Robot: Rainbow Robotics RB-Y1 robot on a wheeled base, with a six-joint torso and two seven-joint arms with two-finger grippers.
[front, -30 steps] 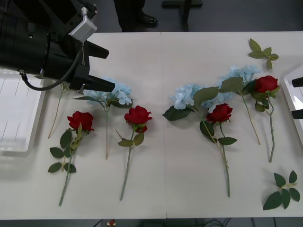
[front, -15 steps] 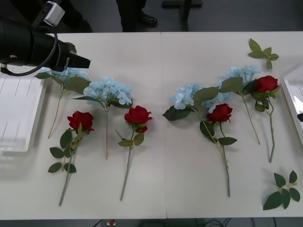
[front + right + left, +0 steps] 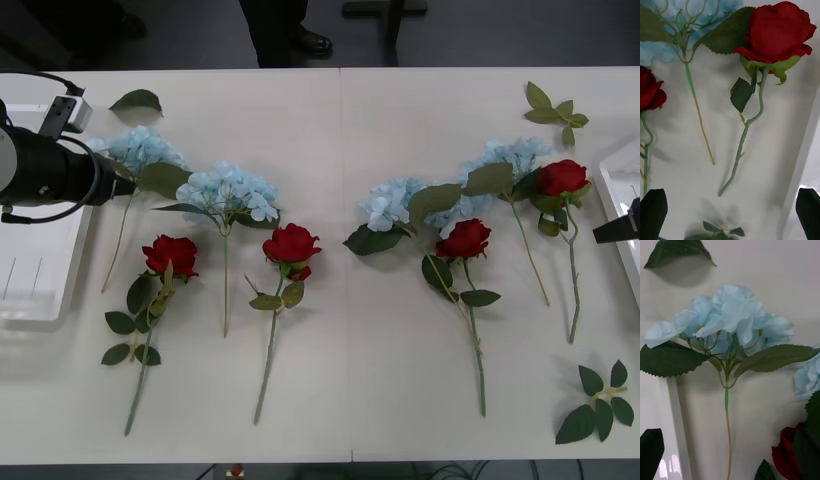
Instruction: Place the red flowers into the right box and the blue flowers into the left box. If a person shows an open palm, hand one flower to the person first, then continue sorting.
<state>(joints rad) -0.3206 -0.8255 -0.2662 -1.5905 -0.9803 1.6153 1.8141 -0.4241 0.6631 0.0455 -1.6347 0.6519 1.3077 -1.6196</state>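
Note:
Red flowers lie in a row on the white table: one at the left (image 3: 170, 254), one beside it (image 3: 291, 243), one right of centre (image 3: 465, 238), one at the far right (image 3: 562, 177). Blue flowers (image 3: 140, 148) (image 3: 228, 190) (image 3: 392, 202) (image 3: 515, 155) lie just behind them. My left gripper (image 3: 122, 187) hovers over the leftmost blue flower (image 3: 730, 317), open, beside the left box (image 3: 40, 270). At the right edge, my right gripper (image 3: 615, 230) hangs open over the far-right red flower (image 3: 778, 33) and its stem, next to the right box (image 3: 625, 185). Neither holds anything.
Loose green leaf sprigs lie at the back right (image 3: 555, 108) and front right (image 3: 598, 402). A single leaf (image 3: 135, 100) sits behind the leftmost blue flower. The near strip of the table is bare. The right box's rim (image 3: 807, 150) runs close beside the rose stem.
My left arm has pulled back to the left and lower, uncovering the leftmost blue flower and the single leaf. My right gripper has slid in from the right edge.

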